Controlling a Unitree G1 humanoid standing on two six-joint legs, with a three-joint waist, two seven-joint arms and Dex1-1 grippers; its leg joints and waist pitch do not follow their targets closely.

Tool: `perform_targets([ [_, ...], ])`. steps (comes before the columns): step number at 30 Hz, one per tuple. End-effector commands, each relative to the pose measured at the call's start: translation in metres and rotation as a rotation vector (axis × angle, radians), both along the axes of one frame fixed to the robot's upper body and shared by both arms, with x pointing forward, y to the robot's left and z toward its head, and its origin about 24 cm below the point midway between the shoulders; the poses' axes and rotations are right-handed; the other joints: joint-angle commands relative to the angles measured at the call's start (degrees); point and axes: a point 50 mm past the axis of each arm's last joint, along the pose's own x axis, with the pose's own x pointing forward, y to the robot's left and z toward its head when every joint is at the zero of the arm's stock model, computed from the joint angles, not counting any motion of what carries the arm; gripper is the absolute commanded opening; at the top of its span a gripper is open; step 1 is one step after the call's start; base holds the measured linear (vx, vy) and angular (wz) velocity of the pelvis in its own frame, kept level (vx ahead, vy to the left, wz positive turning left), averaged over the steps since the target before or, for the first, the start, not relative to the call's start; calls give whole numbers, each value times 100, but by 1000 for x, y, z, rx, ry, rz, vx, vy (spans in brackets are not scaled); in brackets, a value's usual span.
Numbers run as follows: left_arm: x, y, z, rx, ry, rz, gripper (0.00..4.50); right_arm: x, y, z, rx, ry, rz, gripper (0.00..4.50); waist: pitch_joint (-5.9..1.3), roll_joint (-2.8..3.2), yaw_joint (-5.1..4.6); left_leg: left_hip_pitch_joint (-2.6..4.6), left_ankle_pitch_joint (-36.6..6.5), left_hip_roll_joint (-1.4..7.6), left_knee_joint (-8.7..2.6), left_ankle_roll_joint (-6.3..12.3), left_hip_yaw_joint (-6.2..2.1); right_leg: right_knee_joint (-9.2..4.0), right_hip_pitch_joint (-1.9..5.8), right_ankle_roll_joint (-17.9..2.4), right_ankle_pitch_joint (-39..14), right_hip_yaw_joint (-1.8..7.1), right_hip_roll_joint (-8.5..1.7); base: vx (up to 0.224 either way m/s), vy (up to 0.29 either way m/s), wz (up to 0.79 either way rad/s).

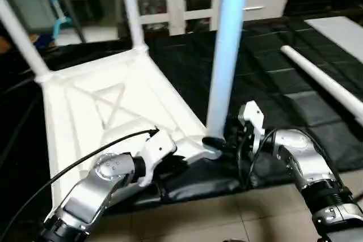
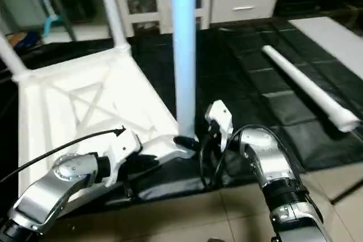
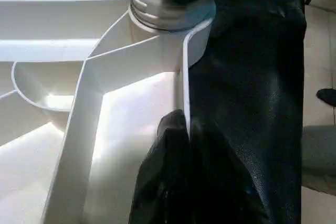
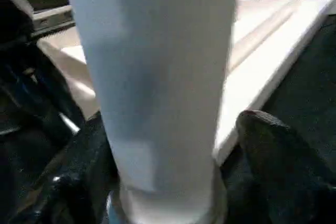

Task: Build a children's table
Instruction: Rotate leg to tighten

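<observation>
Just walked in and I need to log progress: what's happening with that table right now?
The robot is fitting legs to the upturned table top on the black mat. Its right gripper is closing around the base of the near leg, which stands upright in a corner socket, while the left gripper grips the top's rim beside it. Two far-corner legs already stand. A fourth leg lies loose on the mat.

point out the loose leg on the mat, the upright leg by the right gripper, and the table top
loose leg [image 1: 317, 77], left eye view, mid shaft
upright leg [image 1: 227, 55], left eye view, mid shaft
table top [image 1: 85, 123], left eye view, ribbed underside
</observation>
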Motion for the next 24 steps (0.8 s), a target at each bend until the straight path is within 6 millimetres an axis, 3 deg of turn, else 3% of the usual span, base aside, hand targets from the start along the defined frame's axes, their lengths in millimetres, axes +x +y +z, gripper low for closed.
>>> perform_targets([
  [1,-9,-2,-9,21,58,-48,0,3,-1,4,6,-12,0,327,-350,-106,35,79,-1744,278,-475,381,-61,-385,167,-1270,-1825,183,-130,0,0,0],
  [2,-9,-2,-9,22,58,-49,0,3,-2,4,16,-2,7,317,-380,-99,63,84,-1546,275,-457,413,-61,-348,190,-1300,-1652,205,-116,0,0,0],
  [6,-10,-1,-8,24,63,-53,0,2,-3,5,50,30,43,284,-389,-97,102,72,-1351,274,-446,491,-55,-314,215,-1366,-1414,201,-89,0,0,0],
  [12,-11,0,-8,28,68,-60,0,-3,-3,2,66,63,77,240,-371,-95,121,94,-1687,274,-464,340,-51,-352,200,-1267,-1825,209,-83,0,0,0],
  [17,-11,0,-9,32,72,-62,0,-4,-4,1,71,72,73,236,-384,-92,124,97,-1652,270,-457,315,-52,-352,200,-1249,-1774,214,-86,0,0,0],
  [20,-8,1,-10,36,68,-27,0,4,-5,-3,40,44,-61,236,-387,-91,118,80,-1549,270,-453,335,-54,-334,209,-1271,-1652,209,-83,0,0,0],
  [22,-6,1,-10,38,64,-9,0,7,-6,-5,22,31,-111,233,-371,-92,86,77,-1688,257,-468,268,-53,-360,200,-1217,-1863,204,-80,0,0,0],
  [24,4,0,-13,58,47,81,0,15,-5,-11,-33,12,-270,231,-361,-100,72,107,-1930,255,-481,143,-61,-393,178,-1120,-2170,201,-81,0,0,0],
])
